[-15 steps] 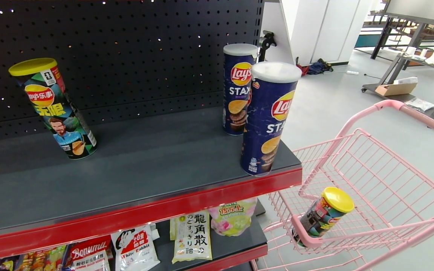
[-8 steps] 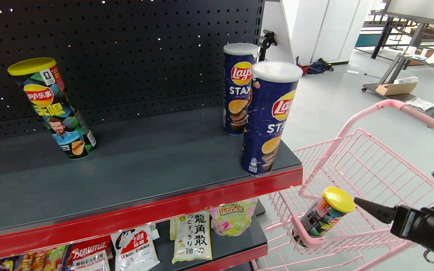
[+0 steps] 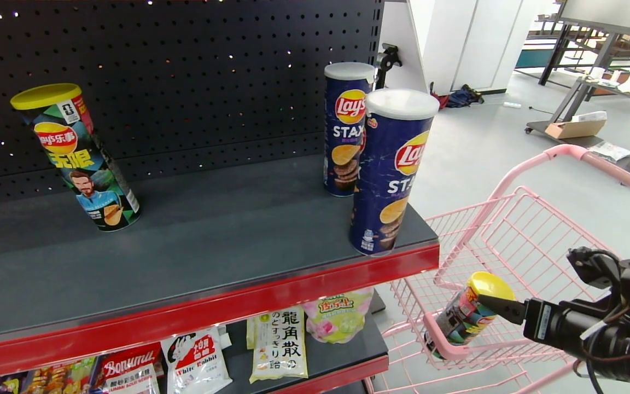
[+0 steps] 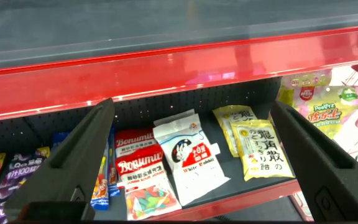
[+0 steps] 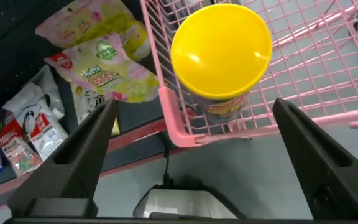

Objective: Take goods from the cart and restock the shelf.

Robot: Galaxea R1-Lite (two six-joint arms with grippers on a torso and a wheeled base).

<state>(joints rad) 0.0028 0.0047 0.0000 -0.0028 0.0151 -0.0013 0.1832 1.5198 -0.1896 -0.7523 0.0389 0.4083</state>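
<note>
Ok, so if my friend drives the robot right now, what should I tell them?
Left tool: open, holding nothing, down by the snack bags on the lower shelf.
Right tool: open, holding nothing, its fingers either side of the cart can, which leans in the pink cart at the corner nearest the shelf.
Done: three cans stand on the top shelf: front blue can and back blue can at the right end, yellow-lid shelf can on the left.
Left: grab the cart can and stand it on the top shelf.
</note>
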